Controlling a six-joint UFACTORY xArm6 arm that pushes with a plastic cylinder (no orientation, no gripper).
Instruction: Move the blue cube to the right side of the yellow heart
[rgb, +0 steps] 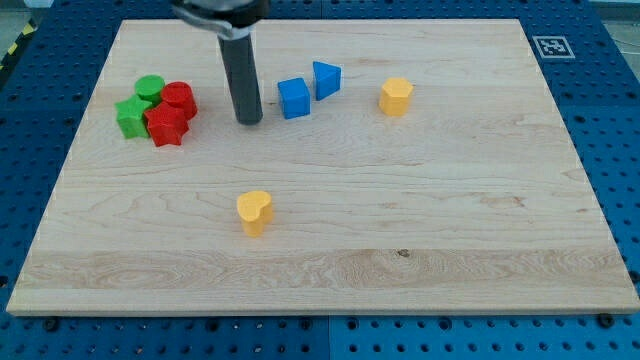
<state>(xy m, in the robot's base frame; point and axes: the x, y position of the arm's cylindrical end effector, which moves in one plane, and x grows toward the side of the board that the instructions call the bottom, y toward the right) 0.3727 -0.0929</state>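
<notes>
The blue cube (294, 98) is sitting upper centre, a blue triangular block (326, 79) just beside its upper right; the yellow heart (254, 212) is lying well below. The pale wooden bench (420, 230) is resting on blue perforated flooring. No claw is showing: my tip (249, 121) is standing just left of the cube, apart.

The blue cube (294, 98) sits flat on the bench near the view's top, slightly left of centre. The yellow heart (254, 212) lies well apart from it, lower down towards the view's bottom and slightly further left.
</notes>
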